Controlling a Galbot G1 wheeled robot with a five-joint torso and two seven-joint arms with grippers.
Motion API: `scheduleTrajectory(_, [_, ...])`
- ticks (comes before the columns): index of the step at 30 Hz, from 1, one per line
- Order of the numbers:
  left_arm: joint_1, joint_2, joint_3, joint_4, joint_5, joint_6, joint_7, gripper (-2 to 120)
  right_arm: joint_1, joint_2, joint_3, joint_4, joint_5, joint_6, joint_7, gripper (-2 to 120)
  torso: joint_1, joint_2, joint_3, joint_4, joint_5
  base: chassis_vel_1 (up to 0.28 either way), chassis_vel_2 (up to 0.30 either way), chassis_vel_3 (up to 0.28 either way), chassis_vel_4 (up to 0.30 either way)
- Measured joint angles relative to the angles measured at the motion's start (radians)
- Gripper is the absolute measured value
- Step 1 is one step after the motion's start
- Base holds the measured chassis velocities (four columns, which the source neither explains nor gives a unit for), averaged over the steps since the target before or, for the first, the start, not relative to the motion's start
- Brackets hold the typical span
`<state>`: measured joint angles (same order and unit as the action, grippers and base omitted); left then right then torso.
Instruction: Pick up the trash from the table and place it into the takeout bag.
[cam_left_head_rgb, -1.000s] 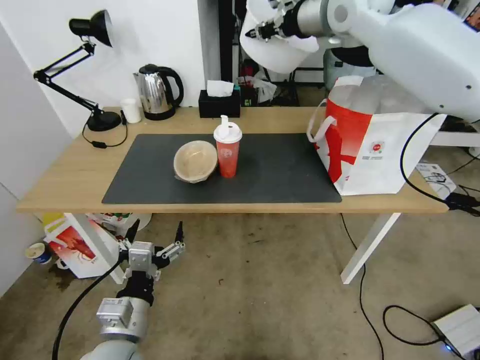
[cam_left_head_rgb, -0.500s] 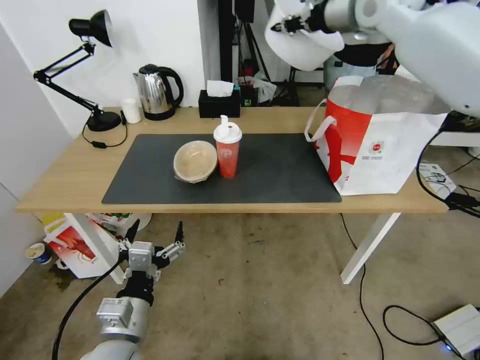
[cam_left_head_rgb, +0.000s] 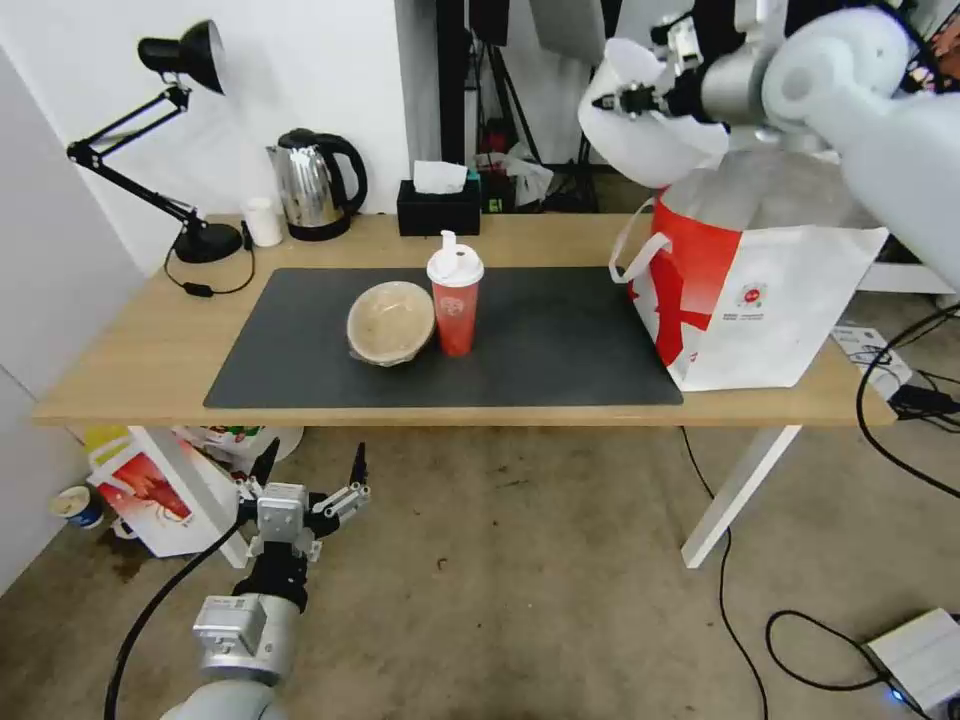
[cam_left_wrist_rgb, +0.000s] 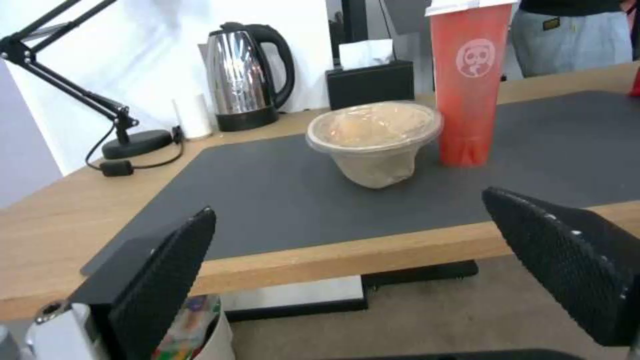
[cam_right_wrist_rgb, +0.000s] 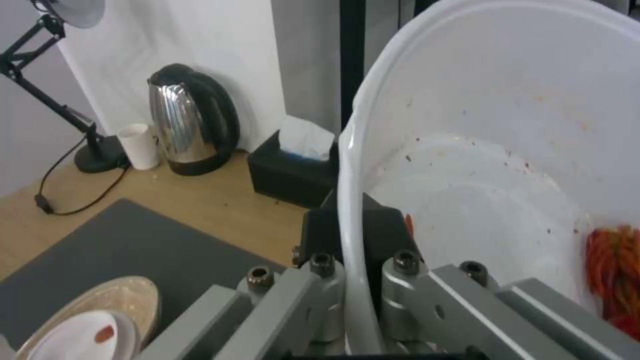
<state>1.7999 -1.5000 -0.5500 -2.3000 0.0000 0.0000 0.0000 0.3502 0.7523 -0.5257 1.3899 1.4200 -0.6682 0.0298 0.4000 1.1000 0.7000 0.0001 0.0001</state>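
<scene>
While raised above the takeout bag (cam_left_head_rgb: 760, 290), the right end effector (cam_left_head_rgb: 612, 100) pinches the white bowl (cam_left_head_rgb: 645, 125).

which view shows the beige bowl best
The left wrist view: the beige bowl sits near and unblocked, side-on, wrap visible. The head view shows it smaller, from above. The right wrist view catches just its rim.
</scene>
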Motion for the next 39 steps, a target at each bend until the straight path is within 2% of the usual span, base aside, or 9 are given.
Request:
scheduleTrajectory(16, [0.0, 0.0, 0.0, 0.0, 0.0, 0.0, 0.0, 100, -0.143, -0.064, 0.153, 0.052, 0.014, 0.0, 0.015, 0, 0.0, 0.0, 0.0, 0.0, 0.0, 0.0, 0.0, 0.0, 0.0])
scheduleTrajectory(31, [0.0, 0.0, 0.0, 0.0, 0.0, 0.0, 0.0, 100, -0.123, -0.107, 0.175, 0.076, 0.057, 0.003, 0.018, 0, 0.0, 0.0, 0.0, -0.0002, 0.0, 0.0, 0.0, 0.0, 0.0])
scheduleTrajectory(39, [0.0, 0.0, 0.0, 0.0, 0.0, 0.0, 0.0, 100, -0.052, -0.141, 0.13, 0.086, 0.086, 0.003, 0.017, 0, 0.0, 0.0, 0.0, -0.0002, -0.0001, 0.0, 0.0, 0.0, 0.0])
